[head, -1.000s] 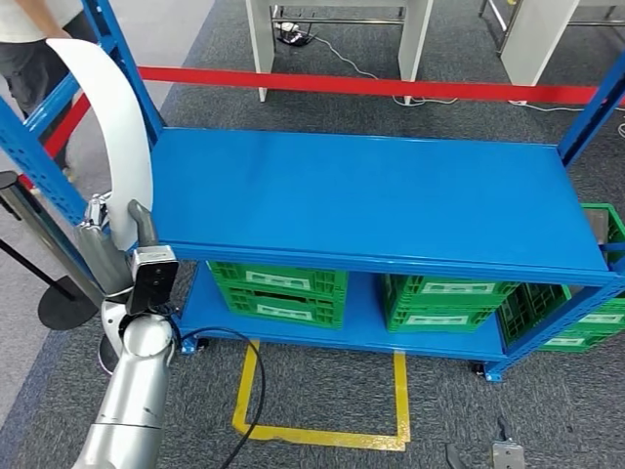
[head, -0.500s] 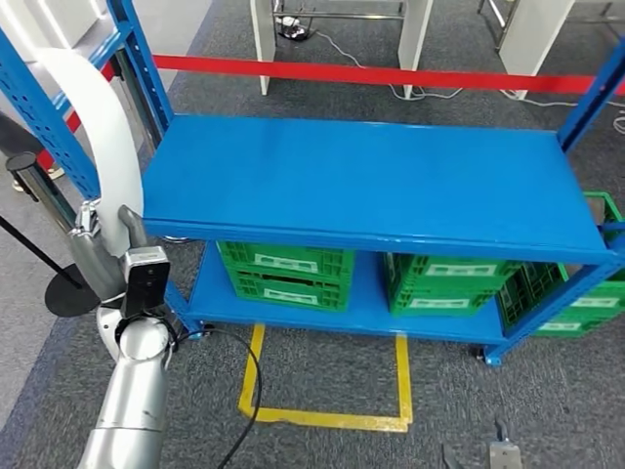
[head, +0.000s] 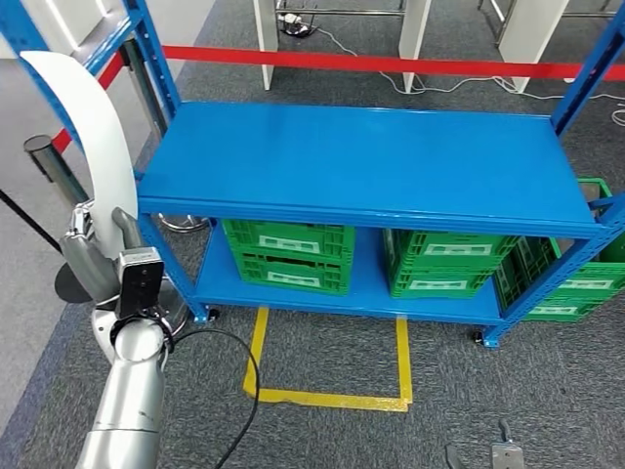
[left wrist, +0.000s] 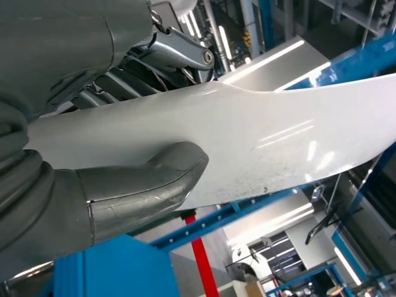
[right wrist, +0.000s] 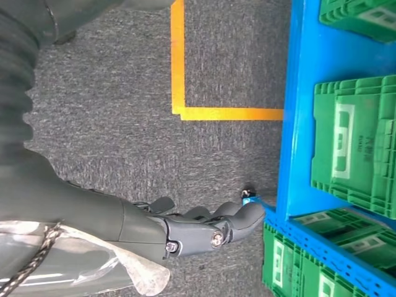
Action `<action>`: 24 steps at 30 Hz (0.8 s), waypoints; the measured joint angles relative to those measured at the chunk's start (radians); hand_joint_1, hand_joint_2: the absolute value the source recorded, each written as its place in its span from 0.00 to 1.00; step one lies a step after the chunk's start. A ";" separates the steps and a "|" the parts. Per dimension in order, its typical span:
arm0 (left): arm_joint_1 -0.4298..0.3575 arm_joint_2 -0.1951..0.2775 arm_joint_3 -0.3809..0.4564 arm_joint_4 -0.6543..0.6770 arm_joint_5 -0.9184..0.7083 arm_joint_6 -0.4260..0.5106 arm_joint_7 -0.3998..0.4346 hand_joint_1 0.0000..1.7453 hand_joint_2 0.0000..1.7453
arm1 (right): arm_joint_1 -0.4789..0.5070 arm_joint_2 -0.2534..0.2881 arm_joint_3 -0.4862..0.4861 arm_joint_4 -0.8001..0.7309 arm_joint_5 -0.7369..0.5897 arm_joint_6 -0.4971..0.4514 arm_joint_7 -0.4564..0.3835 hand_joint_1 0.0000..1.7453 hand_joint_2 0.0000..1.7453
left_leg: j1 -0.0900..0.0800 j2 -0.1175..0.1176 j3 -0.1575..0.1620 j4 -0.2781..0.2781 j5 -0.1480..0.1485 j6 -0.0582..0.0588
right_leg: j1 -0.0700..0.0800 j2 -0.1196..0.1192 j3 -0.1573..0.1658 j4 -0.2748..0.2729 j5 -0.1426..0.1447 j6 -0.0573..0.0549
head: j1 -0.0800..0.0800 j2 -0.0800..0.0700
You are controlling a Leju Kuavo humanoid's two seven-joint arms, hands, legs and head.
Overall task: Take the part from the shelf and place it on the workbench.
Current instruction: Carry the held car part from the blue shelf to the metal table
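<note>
Your white curved part [head: 94, 137] is off the shelf [head: 368, 166] and held upright in the left hand [head: 100, 249], just beyond the shelf's left end; the thumb [left wrist: 154, 179] and fingers are clamped on its lower end. Over the last second the shelf has slid up the view, still facing you, so you are backing away with the part in hand. Your right hand [right wrist: 205, 226] hangs over the carpet, fingers loosely apart, holding nothing. Finding the workbench comes next.
</note>
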 joint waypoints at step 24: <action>0.022 0.062 0.034 -0.024 0.062 0.000 0.015 1.00 1.00 | -0.013 0.009 -0.010 0.002 -0.002 -0.014 0.000 0.00 1.00 | 0.003 0.003 -0.210 0.270 -0.055 -0.021 | 0.003 -0.006 0.078 -0.044 -0.044 -0.033 | -0.003 0.000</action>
